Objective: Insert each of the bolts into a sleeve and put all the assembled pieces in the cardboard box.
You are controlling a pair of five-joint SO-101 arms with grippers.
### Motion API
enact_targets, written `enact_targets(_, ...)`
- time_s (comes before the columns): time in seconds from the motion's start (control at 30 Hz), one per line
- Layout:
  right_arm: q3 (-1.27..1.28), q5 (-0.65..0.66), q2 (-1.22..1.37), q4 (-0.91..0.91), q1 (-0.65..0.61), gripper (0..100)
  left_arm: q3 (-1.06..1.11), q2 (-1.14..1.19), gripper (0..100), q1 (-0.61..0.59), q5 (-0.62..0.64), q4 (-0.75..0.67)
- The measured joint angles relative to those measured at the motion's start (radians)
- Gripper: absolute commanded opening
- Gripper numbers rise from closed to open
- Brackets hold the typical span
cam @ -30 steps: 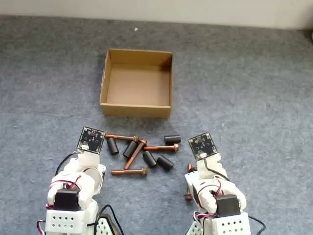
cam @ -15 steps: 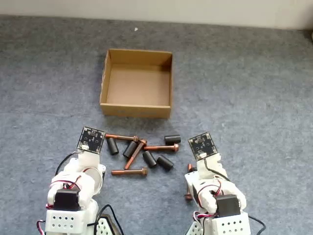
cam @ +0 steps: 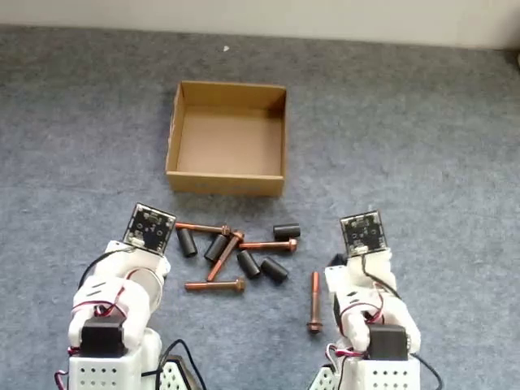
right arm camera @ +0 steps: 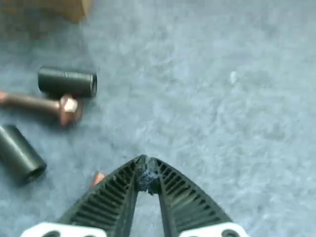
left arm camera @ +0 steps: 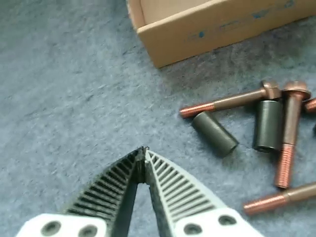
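Nearest, left gripper [left arm camera: 144, 163] was closed tip to tip, gripping nothing | right gripper [right arm camera: 147, 173] likewise pinched together, one bolt [right arm camera: 98, 177] mostly hidden behind its finger | other bolts [cam: 215, 285] and sleeves [cam: 187, 242] lay loose between arms | cardboard box [cam: 226, 182] beyond, cut off in wrist views.

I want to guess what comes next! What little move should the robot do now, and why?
Probably open the right pincer and lower it onto the lone bolt lying close beside it. It and the left pincer are shut and empty, the sleeves lie loose with no bolt in them, and the cardboard box holds nothing.
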Motion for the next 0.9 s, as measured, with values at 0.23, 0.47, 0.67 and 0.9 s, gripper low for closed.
enact_targets(0.23,-0.216,0.0,0.204,0.0,-0.071,1.1,0.0,0.0,1,-0.032,-0.003,-0.002)
enact_targets(0.47,-0.554,0.0,0.715,0.012,-0.181,12.3,0.0,0.0,1,-0.032,-0.003,-0.002)
enact_targets(0.67,-0.749,-0.08,1.08,0.061,-0.347,12.4,0.0,0.0,1,-0.032,-0.003,-0.002)
enact_targets(0.9,-0.796,-0.129,1.26,-0.005,-0.577,12.4,0.0,0.0,1,-0.103,-0.003,-0.002)
